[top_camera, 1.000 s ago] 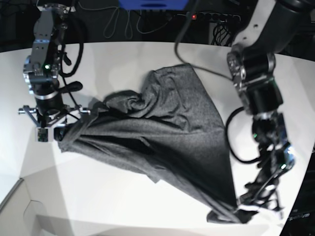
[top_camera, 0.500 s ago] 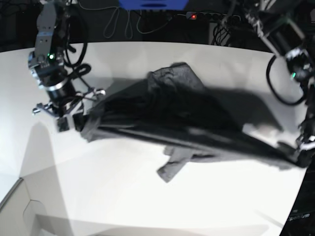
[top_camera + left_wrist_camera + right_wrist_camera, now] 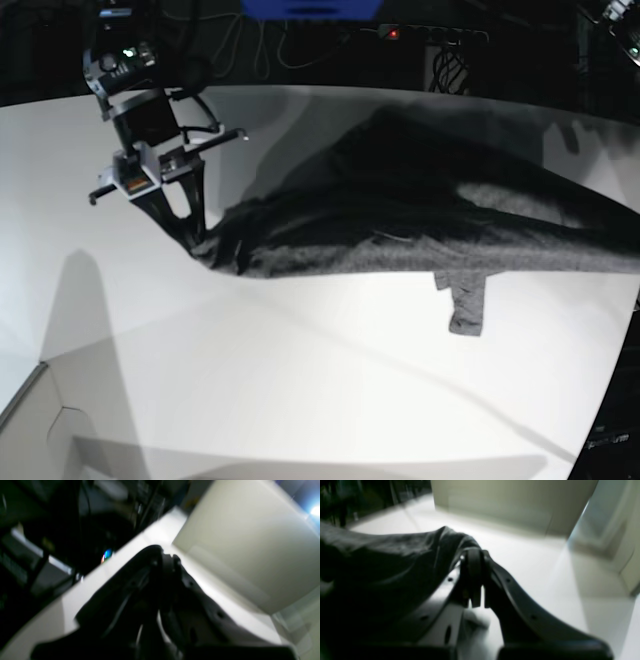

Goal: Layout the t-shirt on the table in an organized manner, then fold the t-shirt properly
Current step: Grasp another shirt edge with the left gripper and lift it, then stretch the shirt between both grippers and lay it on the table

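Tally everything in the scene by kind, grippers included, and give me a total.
Garments: 1, the t-shirt, dark grey, stretched above the table.
Tables: 1, the white table.
Grippers: 2, the right gripper and the left gripper, both shut; the right one pinches the shirt.
Total: 4
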